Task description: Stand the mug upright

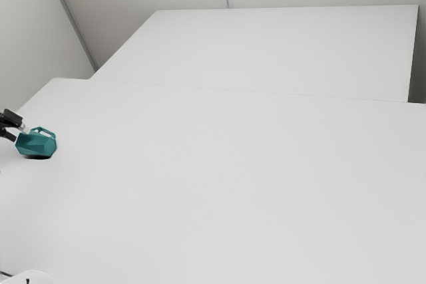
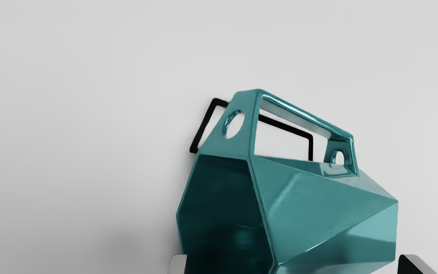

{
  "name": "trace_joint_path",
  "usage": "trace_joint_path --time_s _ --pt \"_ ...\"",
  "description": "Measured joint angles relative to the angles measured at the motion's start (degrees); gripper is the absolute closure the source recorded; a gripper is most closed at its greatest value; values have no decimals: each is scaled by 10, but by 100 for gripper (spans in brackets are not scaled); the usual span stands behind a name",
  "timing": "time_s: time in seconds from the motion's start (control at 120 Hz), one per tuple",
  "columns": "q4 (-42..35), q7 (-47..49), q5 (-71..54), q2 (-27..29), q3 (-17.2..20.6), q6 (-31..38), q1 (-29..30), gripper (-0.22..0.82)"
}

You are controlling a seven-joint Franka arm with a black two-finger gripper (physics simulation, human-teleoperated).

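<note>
The teal mug (image 1: 38, 143) lies on its side on the bench (image 1: 226, 184), at the exterior view's left, our open hand (image 2: 292, 262) close by. We judge it stiff, slippery, best held by its faceted body, not its handle (image 2: 306, 115).

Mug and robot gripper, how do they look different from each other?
The mug is teal; the gripper is mostly black.
The mug has one looped handle; the gripper has two fingers, spread apart.
The mug is hollow, with a wide mouth tipped sideways; the gripper has no cup shape.
Both are near the exterior view's left edge.
</note>
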State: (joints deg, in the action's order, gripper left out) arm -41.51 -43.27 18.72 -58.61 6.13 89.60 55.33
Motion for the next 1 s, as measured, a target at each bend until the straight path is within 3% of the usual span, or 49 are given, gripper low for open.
trace_joint_path --time_s 1.0 --pt "0 -31 102 -33 6 4 22 0"
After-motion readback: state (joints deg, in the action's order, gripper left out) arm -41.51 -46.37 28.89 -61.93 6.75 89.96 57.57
